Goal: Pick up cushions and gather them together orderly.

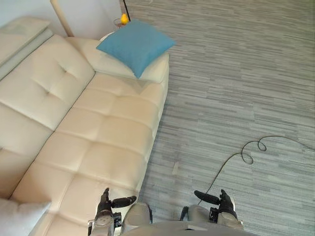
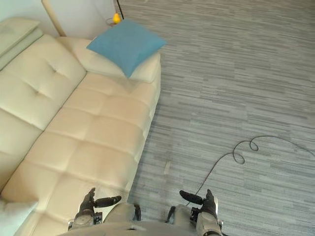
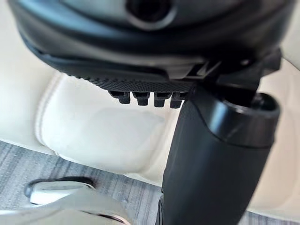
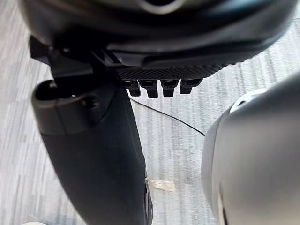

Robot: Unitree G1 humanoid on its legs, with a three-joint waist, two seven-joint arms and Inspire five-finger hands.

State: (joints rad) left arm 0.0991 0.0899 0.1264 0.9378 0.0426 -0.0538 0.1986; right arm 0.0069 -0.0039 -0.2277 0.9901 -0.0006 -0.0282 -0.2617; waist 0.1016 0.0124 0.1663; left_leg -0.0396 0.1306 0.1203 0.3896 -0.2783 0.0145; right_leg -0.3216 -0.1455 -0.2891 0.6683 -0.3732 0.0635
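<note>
A blue square cushion (image 1: 135,45) lies tilted on the far end of the cream sofa (image 1: 98,132), partly over the armrest. A pale grey cushion (image 1: 19,216) pokes in at the near left corner of the seat. My left hand (image 1: 105,204) hovers low over the sofa's near front edge, fingers straight and thumb out, holding nothing. Over the floor to the right of the sofa, my right hand (image 1: 224,200) is open and empty too. In the left wrist view the fingers (image 3: 147,97) point at the sofa seat (image 3: 93,136).
Grey striped floor (image 1: 236,88) spreads wide to the right of the sofa. Behind the blue cushion stands a small side table with a yellow object (image 1: 124,18). A wooden pole (image 1: 61,17) leans up by the wall.
</note>
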